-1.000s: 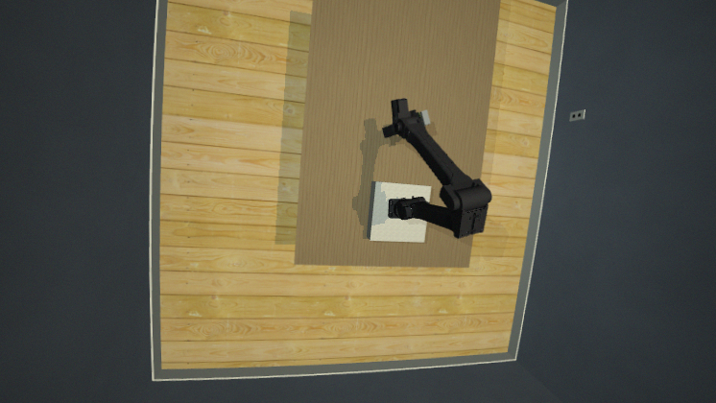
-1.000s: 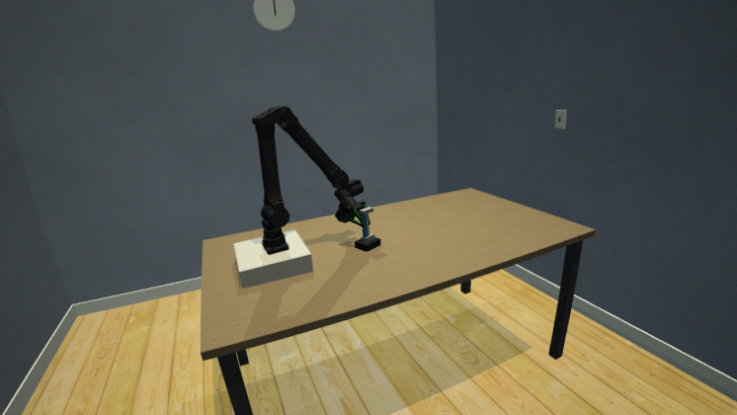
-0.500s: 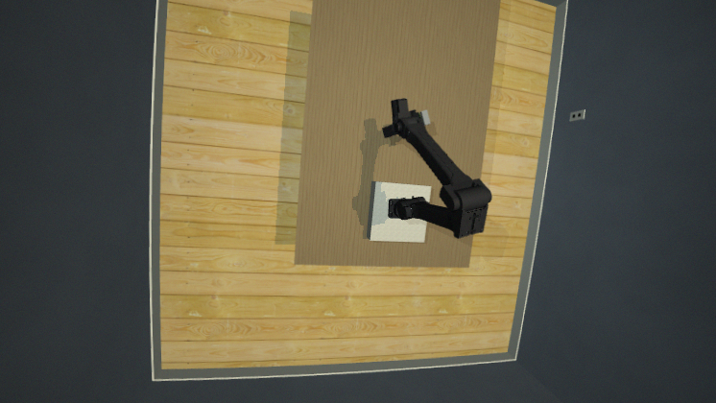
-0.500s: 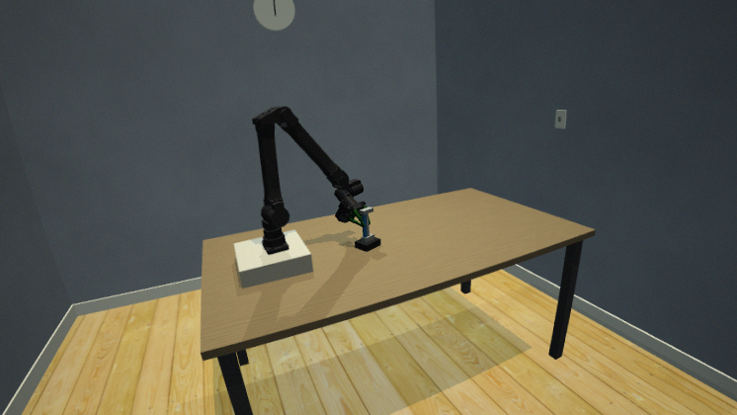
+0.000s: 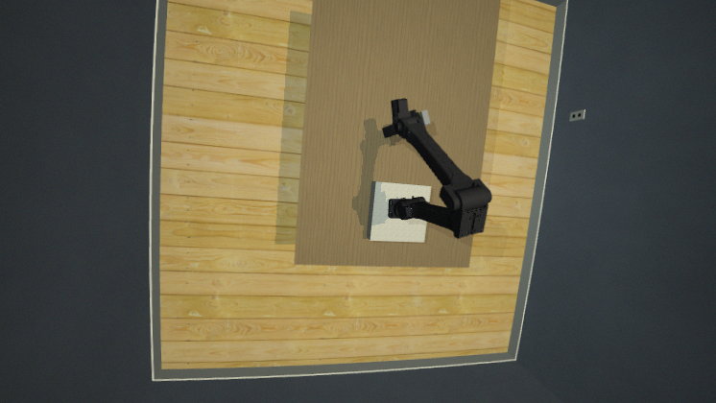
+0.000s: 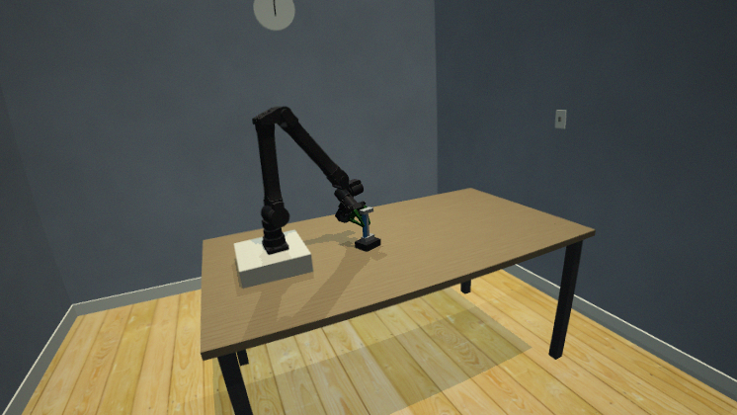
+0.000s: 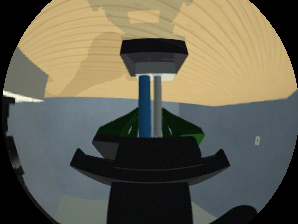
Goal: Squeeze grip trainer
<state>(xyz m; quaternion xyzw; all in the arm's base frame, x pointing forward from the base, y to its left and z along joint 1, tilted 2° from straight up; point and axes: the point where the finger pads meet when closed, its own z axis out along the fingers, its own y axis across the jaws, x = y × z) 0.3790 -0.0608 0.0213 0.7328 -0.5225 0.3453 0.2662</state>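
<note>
The grip trainer (image 6: 365, 229) stands upright on the table on its black base (image 6: 368, 242), with a grey cap on top. In the wrist view its blue foam bar (image 7: 144, 106) and its thin grey bar (image 7: 157, 106) stand side by side and close together, running to the black base (image 7: 153, 58). My gripper (image 6: 357, 215) is shut on both bars, with its green fingers on either side of them. From above, the arm hides the trainer; only my gripper (image 5: 398, 120) and the grey cap (image 5: 426, 117) show.
The arm stands on a white block (image 6: 272, 257) at the table's left end; it also shows in the overhead view (image 5: 399, 218). The table's edges lie well away from the trainer.
</note>
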